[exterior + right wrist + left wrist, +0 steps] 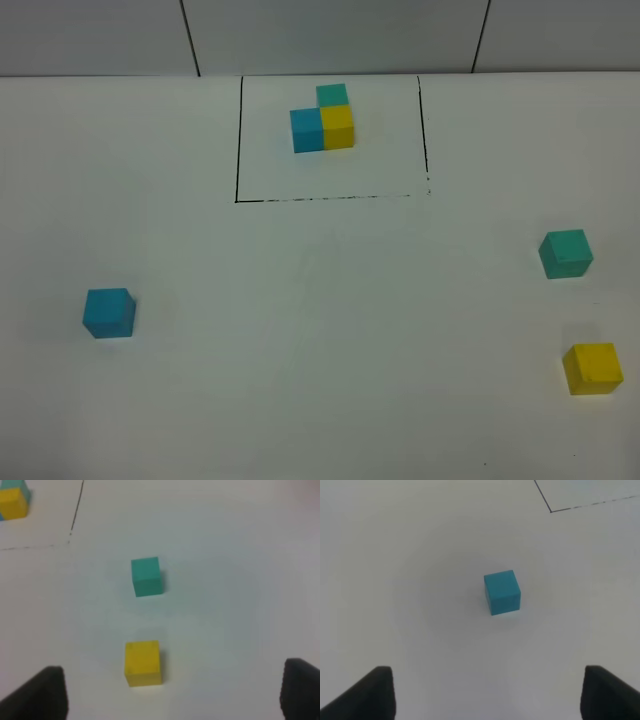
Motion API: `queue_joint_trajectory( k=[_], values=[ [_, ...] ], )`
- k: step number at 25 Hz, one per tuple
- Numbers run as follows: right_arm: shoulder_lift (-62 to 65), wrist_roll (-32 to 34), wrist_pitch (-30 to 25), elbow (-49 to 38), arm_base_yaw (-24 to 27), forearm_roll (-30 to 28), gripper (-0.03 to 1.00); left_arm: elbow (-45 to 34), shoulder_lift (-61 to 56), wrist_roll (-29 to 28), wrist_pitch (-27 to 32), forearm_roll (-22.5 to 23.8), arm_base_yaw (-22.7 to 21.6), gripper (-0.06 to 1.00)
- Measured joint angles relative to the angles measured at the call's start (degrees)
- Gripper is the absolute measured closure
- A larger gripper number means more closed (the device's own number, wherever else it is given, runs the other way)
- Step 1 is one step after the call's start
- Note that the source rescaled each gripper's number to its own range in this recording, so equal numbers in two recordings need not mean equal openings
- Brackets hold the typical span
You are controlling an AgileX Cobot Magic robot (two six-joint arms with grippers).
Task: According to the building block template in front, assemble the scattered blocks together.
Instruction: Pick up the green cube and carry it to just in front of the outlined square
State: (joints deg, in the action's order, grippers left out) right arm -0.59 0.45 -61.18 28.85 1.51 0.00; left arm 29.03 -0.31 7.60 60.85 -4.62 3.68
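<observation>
The template (325, 120) is sitting at the far middle of the white table (320, 420), inside a thin black frame (238, 140). Its blue cube is lying on the left, the yellow one is touching it on the right, and the green one is touching the yellow's far side. The blue block (109, 313) is resting alone on the near left, well apart from everything else. The green block (566, 253) is sitting on the right. The yellow block (592, 368) is lying near it, closer to the near edge, and the two are not touching. The left claw (489, 692) is hanging over the table with its jaws standing wide, gripping nothing, and the blue block is lying ahead of its fingers (375, 692). The right claw (175, 692) is likewise gaping and empty, with the yellow block lying just ahead of it and the green block beyond that.
</observation>
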Motion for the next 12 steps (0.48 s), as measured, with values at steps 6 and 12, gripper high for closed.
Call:
queue_joint_trajectory(
  k=[6, 12],
  values=[
    [0.0, 0.0, 0.0, 0.0, 0.0, 0.0, 0.24, 0.0, 0.0, 0.0, 0.0, 0.0, 0.0, 0.09],
    [0.0, -0.05, 0.0, 0.0, 0.0, 0.0, 0.24, 0.0, 0.0, 0.0, 0.0, 0.0, 0.0, 0.09]
  ],
)
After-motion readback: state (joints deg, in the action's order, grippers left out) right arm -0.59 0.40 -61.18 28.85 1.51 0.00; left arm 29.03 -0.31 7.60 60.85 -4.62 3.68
